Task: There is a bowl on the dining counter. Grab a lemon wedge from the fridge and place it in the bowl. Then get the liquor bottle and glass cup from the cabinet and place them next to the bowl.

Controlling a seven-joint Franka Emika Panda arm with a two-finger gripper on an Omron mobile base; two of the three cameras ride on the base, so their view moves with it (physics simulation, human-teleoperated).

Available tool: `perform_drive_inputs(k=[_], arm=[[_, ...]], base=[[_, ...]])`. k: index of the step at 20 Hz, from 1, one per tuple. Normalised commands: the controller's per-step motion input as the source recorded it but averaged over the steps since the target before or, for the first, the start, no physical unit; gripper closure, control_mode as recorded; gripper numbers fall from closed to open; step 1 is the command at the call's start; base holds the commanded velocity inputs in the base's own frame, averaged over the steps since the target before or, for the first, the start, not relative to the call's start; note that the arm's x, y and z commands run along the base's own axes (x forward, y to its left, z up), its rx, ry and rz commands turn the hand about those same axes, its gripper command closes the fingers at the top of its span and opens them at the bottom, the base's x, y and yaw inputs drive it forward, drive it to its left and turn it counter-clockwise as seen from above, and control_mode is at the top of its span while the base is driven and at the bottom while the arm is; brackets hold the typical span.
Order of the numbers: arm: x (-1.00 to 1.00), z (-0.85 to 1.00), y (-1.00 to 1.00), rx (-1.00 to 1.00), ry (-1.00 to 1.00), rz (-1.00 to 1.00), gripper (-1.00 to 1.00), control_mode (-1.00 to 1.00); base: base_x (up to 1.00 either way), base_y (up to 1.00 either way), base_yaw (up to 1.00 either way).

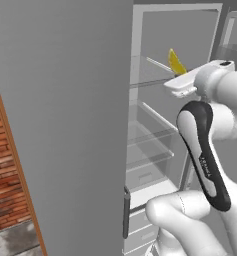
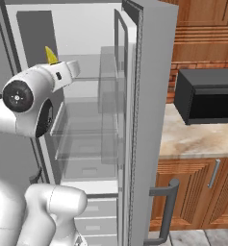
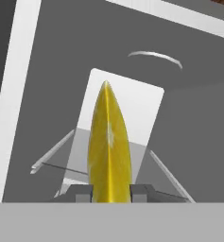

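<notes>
One lemon wedge [image 3: 108, 146] (yellow) pinched by one gripper [image 3: 111, 193].

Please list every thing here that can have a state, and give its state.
Fridge door: open.
Lemon wedge: held between the gripper's fingers, pointing away from the hand.
Gripper: shut on the lemon wedge, in front of the open fridge.
Fridge shelves: bare.
Microwave: door closed.

lemon wedge [image 3: 108, 146] base hidden between jaws, microwave [image 2: 207, 95] cut by edge
</notes>
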Motion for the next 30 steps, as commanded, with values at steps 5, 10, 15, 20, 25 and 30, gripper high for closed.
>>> perform_drive_inputs(k=[5,10,15,20,25,30], arm=[[-1.0,0.14,-0.02,0.0,0.0,0.0,1.0,-1.0],[-1.0,0.0,-0.01,0.01,0.0,0.0,1.0,-1.0],[-1.0,-0.05,0.0,0.0,0.0,-0.03,1.0,-1.0],[-1.0,-0.04,0.0,0.0,0.0,-0.06,1.0,-1.0],[-0.42,-0.15,0.0,0.0,0.07,-0.01,1.0,1.0],[0.0,0.0,0.0,0.0,0.0,0.0,1.0,1.0]], base=[[0.0,0.0,0.0],[0.0,0.0,0.0],[0.0,0.0,0.0],[0.0,0.0,0.0],[-0.01,0.0,0.0],[-0.5,0.0,-0.06]])
